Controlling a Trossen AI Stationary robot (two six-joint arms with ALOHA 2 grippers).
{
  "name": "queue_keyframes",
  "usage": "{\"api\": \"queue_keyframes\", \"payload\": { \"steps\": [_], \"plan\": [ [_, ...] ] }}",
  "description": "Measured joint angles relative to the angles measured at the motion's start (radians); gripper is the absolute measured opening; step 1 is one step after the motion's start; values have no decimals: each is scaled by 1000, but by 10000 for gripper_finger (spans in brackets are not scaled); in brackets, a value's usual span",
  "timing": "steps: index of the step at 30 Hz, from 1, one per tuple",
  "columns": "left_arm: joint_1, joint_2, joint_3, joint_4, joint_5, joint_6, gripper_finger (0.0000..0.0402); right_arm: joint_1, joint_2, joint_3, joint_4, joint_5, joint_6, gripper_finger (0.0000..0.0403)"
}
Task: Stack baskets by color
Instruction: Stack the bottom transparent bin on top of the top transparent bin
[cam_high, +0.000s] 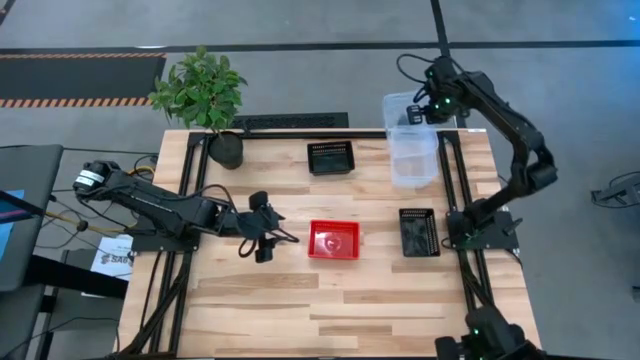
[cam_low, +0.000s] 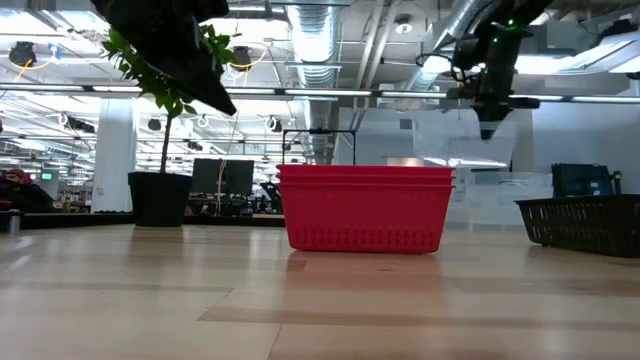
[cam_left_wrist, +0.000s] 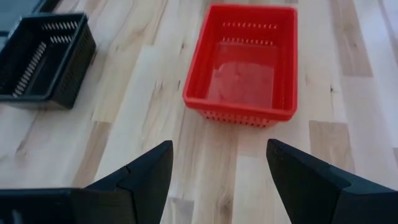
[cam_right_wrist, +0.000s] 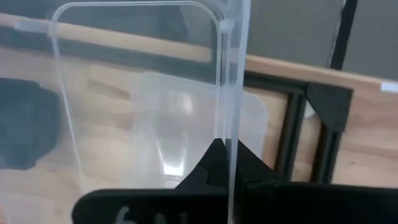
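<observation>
Two tools: right tool (cam_right_wrist: 225, 163) clamped on clear bin (cam_right_wrist: 143, 93) rim, left tool (cam_left_wrist: 217, 174) spread before red basket (cam_left_wrist: 244, 62)

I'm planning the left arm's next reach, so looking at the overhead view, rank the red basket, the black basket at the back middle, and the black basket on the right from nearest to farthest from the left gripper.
From the left gripper, which is open:
1. Red basket, just beside it toward the table's middle.
2. Back-middle black basket, farther toward the table's far edge.
3. Right-side black basket, beyond the red one, near the right arm's base.

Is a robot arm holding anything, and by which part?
The right pincer holds a clear bin by its rim. The left pincer is open, holding nothing.
</observation>
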Motion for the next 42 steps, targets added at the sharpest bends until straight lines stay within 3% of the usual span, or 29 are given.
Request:
{"api": "queue_keyframes", "payload": {
  "steps": [9,19,33,42],
  "plan": [
    [0,0,0,-24,0,-9,247,-26,13,4,-44,-32,-8,2],
    [-1,0,0,-24,31,1,247,25,-12,4,-147,-20,-23,2],
    [-4,0,0,-24,27,22,247,48,-206,-159,49,-17,-2,1],
    [-12,0,0,-24,27,10,247,164,-252,-239,29,131,93,2]
  ]
}}
